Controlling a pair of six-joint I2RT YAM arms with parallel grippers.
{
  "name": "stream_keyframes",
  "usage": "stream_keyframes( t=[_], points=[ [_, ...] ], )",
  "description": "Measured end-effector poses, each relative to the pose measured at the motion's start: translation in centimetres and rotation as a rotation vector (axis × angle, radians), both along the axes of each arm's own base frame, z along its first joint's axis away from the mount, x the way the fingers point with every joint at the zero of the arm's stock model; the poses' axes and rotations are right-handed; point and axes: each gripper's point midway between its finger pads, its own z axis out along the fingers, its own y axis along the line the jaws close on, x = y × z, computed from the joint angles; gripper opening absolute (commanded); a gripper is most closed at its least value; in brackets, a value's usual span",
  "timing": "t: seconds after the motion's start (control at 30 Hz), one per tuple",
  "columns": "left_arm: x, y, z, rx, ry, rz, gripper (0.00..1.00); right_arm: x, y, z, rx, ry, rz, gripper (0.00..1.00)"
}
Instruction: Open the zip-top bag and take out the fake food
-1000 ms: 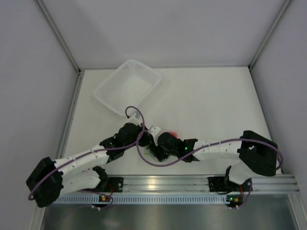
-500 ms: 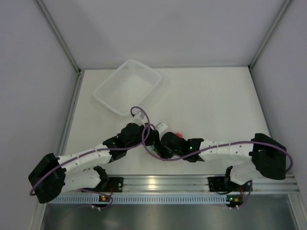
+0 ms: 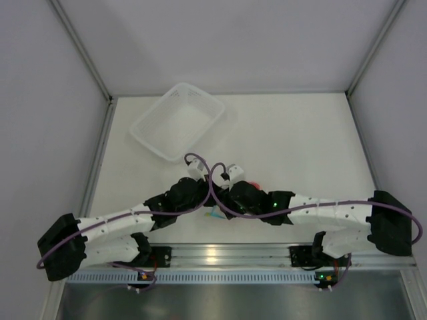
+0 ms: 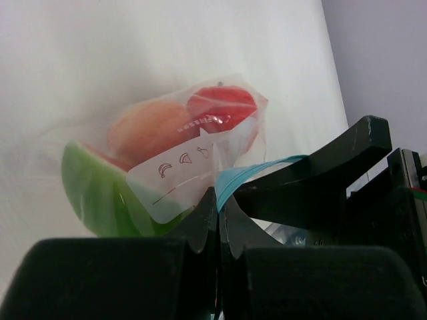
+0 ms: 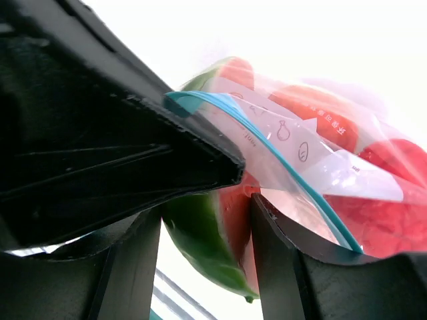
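In the left wrist view the zip-top bag (image 4: 193, 167) holds the green-and-red watermelon wedge (image 4: 100, 193), the orange-peach fruit (image 4: 147, 130) and the red tomato ball (image 4: 223, 107). My left gripper (image 4: 219, 200) is shut on the bag's edge at the light blue zip strip (image 4: 257, 170). In the right wrist view my right gripper (image 5: 203, 220) is closed on the bagged watermelon wedge (image 5: 207, 227), which sits between its fingers. From the top, both grippers meet (image 3: 212, 199) (image 3: 225, 199) and hide most of the bag; a bit of red (image 3: 253, 185) shows.
A white mesh-sided basket (image 3: 177, 120) stands at the back left of the white table, apart from the arms. Purple cables loop over both wrists (image 3: 213, 180). An aluminium rail (image 3: 220, 253) runs along the near edge.
Both arms have stretched out flatter and the two grippers with the bag have shifted a little to the right. The right arm's elbow has moved to the right.
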Motion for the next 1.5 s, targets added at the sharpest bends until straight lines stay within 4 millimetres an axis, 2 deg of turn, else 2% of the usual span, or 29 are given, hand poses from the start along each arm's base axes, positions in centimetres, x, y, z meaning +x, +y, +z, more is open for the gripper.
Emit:
stream_keyframes(
  t=[0.1, 0.37, 0.6, 0.7, 0.9, 1.13, 1.33, 1.5],
  points=[
    [0.1, 0.0, 0.1, -0.004, -0.013, 0.018, 0.0, -0.4, 0.1, 0.4, 0.035, -0.004, 0.027, 0.04],
    [1.0, 1.5, -1.3, 0.038, -0.034, 0.11, 0.0, -1.2, -0.4, 0.5, 0.014, -0.005, 0.09, 0.04],
    [1.3, 1.7, -1.5, 0.05, -0.039, 0.127, 0.0, -1.5, -0.9, 1.8, 0.025, -0.029, 0.119, 0.03],
    [0.9, 1.3, -1.9, 0.085, -0.052, 0.106, 0.0, -1.6, -1.0, 1.5, -0.004, -0.024, 0.133, 0.01],
    [-0.3, -0.8, -0.9, 0.126, -0.128, 0.052, 0.0, -1.2, -1.2, 1.3, -0.085, 0.016, 0.115, 0.0],
    [-0.3, -1.1, -1.2, 0.168, -0.168, 0.067, 0.0, -1.1, -2.0, 1.6, -0.148, 0.046, 0.096, 0.0],
    [-0.3, -1.1, -1.3, 0.172, -0.171, 0.076, 0.0, -1.7, -2.0, 2.7, -0.111, 0.057, 0.118, 0.0],
    [-0.2, -1.1, -2.2, 0.194, -0.155, 0.087, 0.0, -2.1, -2.2, 3.7, -0.085, 0.054, 0.129, 0.0]
  ],
)
